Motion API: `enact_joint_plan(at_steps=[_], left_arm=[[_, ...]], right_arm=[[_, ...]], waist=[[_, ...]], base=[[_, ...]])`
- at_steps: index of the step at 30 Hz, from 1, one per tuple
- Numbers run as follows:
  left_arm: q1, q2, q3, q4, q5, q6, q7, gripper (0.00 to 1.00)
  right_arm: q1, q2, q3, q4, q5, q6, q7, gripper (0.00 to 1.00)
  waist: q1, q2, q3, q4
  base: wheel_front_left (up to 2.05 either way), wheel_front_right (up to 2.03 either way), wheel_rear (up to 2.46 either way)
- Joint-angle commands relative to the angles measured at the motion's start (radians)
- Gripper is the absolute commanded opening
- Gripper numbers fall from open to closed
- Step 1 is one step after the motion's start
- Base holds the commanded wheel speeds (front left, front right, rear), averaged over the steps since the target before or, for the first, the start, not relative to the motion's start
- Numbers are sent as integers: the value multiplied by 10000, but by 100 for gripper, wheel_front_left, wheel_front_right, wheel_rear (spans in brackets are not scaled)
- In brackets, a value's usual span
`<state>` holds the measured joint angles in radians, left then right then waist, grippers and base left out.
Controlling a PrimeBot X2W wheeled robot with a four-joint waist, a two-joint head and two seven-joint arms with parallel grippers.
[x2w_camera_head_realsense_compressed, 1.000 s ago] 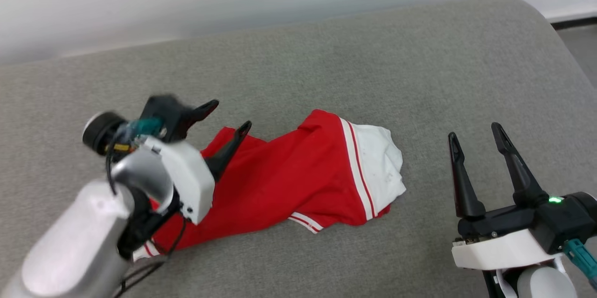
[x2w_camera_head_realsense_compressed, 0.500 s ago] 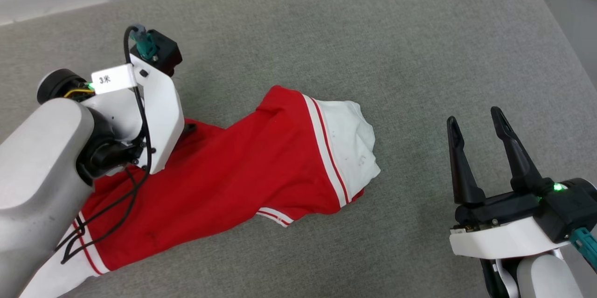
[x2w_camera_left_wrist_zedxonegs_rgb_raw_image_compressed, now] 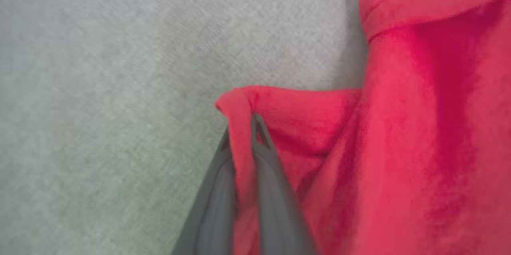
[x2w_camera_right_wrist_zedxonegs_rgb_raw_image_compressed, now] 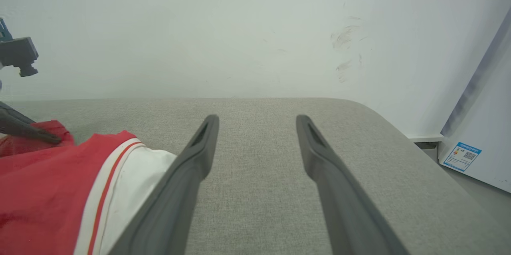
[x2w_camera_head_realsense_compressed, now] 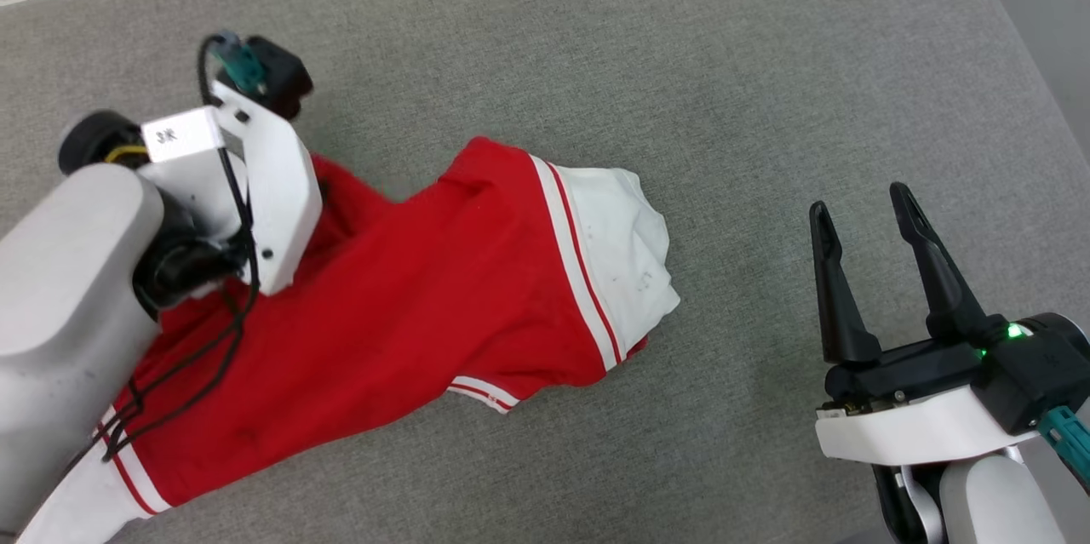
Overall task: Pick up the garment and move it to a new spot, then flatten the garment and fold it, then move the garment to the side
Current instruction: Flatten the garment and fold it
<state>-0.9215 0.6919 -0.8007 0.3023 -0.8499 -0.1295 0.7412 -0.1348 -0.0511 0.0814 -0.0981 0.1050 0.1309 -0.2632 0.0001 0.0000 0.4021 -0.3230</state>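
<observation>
The garment [x2w_camera_head_realsense_compressed: 409, 289] is a red jersey with a white striped sleeve, lying crumpled across the grey cushion [x2w_camera_head_realsense_compressed: 647, 59]. Its sleeve end points right and another white sleeve shows at the lower left. In the left wrist view my left gripper [x2w_camera_left_wrist_zedxonegs_rgb_raw_image_compressed: 241, 123] is shut on a pinched fold of the red garment [x2w_camera_left_wrist_zedxonegs_rgb_raw_image_compressed: 399, 147], lifted slightly off the cushion. In the head view that gripper's fingers are hidden under the white wrist housing [x2w_camera_head_realsense_compressed: 255, 186]. My right gripper [x2w_camera_head_realsense_compressed: 860, 216] stands open over bare cushion, right of the sleeve, with nothing between its fingers [x2w_camera_right_wrist_zedxonegs_rgb_raw_image_compressed: 199, 151].
A pale wall [x2w_camera_right_wrist_zedxonegs_rgb_raw_image_compressed: 239, 27] rises behind the cushion. The cushion's rounded right edge [x2w_camera_right_wrist_zedxonegs_rgb_raw_image_compressed: 383, 115] drops to the floor, where a white panel with a blue label [x2w_camera_right_wrist_zedxonegs_rgb_raw_image_compressed: 461, 156] stands.
My left gripper came down onto the garment's left end and shut on a red fold. The head camera tilted down, shifting the whole picture. The right gripper stayed open.
</observation>
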Motion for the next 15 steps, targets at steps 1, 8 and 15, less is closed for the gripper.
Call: enact_joint_plan(at_steps=[1,8,15], left_arm=[[-259,16,128,155,174,0,-426,0],[-1051,-396,828,1162,1111,530,-3134,0],[-1488,-754,1145,2185,1904,1092,-5466,20]], right_arm=[[-95,16,7,2,0,-3,-24,100],[-126,16,49,37,-107,-3,-24,100],[-78,15,74,67,-134,-3,-24,100]], waist=[[-1,0,-61,36],[-1,0,-274,194],[-1,0,-329,322]], base=[[0,0,0],[0,0,0],[0,0,0]])
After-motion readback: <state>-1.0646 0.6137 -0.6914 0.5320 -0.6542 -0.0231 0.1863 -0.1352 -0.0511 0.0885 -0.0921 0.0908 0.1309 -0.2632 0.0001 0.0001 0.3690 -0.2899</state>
